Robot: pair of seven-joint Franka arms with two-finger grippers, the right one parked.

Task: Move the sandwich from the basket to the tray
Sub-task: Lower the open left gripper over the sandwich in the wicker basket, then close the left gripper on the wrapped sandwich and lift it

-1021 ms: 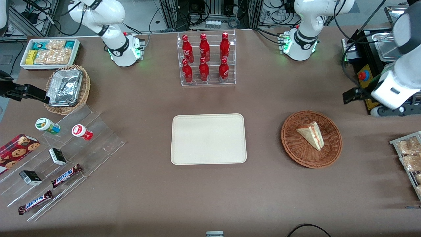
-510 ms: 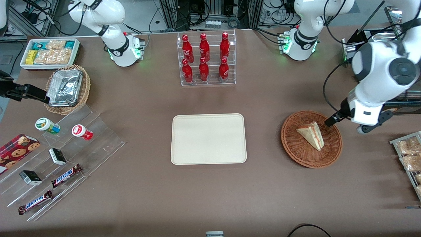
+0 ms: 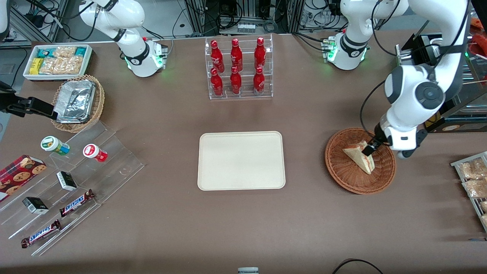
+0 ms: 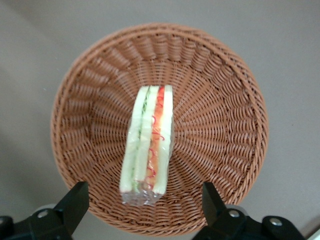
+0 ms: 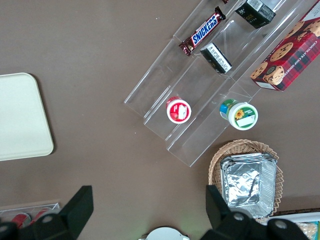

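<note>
Hand (image 4: 145, 207) hung over basket (image 3: 382, 179), fingers (image 4: 75, 202) spread wide of sandwich (image 4: 148, 142); tray (image 3: 241, 160) bare.

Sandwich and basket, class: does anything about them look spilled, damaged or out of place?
Nothing stands out. The sandwich lies whole and wrapped inside the basket, its filling stripes intact and nothing spilled on the weave. The gripper hangs open above it, one finger on either side, not touching. The tray is bare.

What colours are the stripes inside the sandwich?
Green and red, between pale bread; the left wrist view shows the sandwich best, under the open gripper.
</note>
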